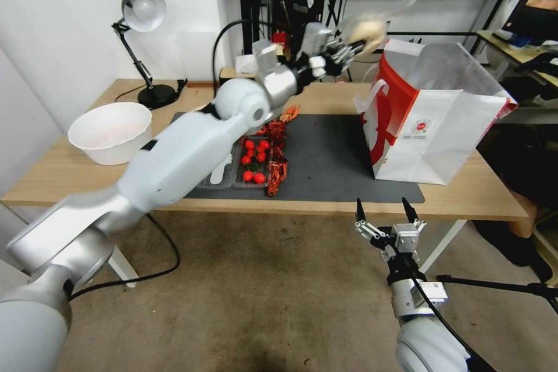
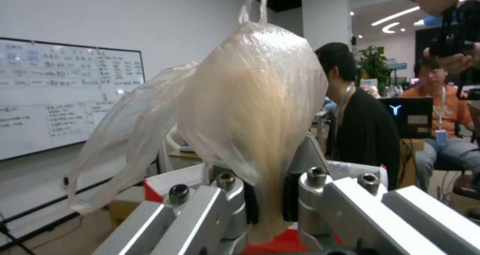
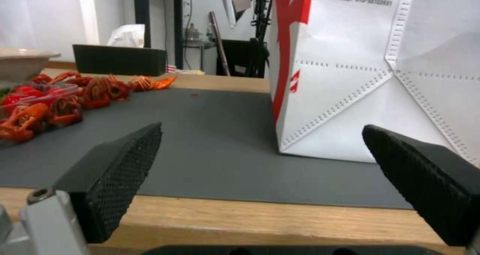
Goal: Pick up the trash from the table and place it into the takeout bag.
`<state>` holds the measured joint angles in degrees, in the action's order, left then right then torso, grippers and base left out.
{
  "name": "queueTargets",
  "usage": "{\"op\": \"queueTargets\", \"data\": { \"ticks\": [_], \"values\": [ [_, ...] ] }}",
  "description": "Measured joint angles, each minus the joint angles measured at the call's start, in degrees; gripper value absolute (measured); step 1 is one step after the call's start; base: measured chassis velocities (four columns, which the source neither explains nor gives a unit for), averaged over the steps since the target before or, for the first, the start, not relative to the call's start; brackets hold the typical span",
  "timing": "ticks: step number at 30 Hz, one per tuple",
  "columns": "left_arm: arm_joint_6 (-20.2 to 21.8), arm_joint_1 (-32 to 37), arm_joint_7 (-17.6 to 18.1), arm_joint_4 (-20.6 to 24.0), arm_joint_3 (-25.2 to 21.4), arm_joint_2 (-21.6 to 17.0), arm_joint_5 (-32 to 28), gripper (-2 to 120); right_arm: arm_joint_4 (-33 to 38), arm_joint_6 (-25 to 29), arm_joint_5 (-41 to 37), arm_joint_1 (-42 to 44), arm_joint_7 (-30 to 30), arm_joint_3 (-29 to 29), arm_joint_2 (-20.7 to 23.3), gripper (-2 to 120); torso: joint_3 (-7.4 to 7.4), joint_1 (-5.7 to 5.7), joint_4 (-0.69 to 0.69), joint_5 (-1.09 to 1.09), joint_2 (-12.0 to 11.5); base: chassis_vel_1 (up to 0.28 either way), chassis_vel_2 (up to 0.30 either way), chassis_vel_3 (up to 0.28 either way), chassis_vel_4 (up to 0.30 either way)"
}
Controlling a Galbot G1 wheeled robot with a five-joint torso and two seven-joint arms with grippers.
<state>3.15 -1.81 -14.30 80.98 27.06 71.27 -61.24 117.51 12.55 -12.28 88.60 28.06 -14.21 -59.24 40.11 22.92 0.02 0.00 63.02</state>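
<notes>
Clear plastic bag with a pale lump [image 2: 250, 97] is pinched in the left gripper [image 1: 344, 51] fingers, raised beside the white-and-red paper takeout bag [image 1: 433, 128]. Bag's small print includes a phone number. Right gripper [image 1: 384, 210] hangs wide open, holding nothing, just off the light-wood worktop [image 1: 465, 186].

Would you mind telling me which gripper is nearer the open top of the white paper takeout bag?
Left. The left gripper is raised beside the takeout bag top; the right gripper waits open by the table edge.
</notes>
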Motion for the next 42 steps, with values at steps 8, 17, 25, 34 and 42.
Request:
{"op": "queueTargets", "data": {
  "ticks": [8, 17, 25, 34, 42],
  "values": [
    [-0.63, -3.41, -0.31, -7.96, 3.77, 7.21, -0.2, 7, 0.37, -0.02, 0.19, 0.72, 0.44, -0.43, -0.56, 100, 0.0, 0.0, -0.02, 0.01, 0.0, 0.0, 0.0, 0.0, 0.0],
    [-1.63, -5.82, -1.77, -17.02, 5.84, 14.71, -0.22, 7, 0.7, -0.02, 0.47, 1.5, 0.8, -1.01, -1.12, 100, 0.0, 0.0, -0.02, 0.01, 0.0, 0.0, 0.0, 0.0, 0.0],
    [-1.79, -6.11, -2.49, -20.53, 6.67, 17.73, 0.67, 7, 0.74, -0.02, 0.61, 1.48, 0.88, -1.02, -1.61, 100, 0.0, 0.0, -0.01, 0.0, 0.0, 0.0, 0.0, 0.0, 0.0],
    [-1.55, -5.78, -1.42, -22.62, 7.24, 19.36, 2.72, 33, 0.81, -0.02, 0.69, 1.3, 0.94, -1.0, -1.83, 100, 0.0, 0.0, -0.02, 0.0, 0.0, 0.0, 0.0, 0.0, 0.0],
    [-1.46, -5.84, -1.34, -22.86, 7.39, 19.47, 2.91, 60, 0.84, -0.02, 0.7, 1.21, 0.99, -1.0, -1.83, 100, 0.0, 0.0, -0.02, 0.0, 0.01, 0.0, 0.0, 0.0, 0.0]
  ]
}}
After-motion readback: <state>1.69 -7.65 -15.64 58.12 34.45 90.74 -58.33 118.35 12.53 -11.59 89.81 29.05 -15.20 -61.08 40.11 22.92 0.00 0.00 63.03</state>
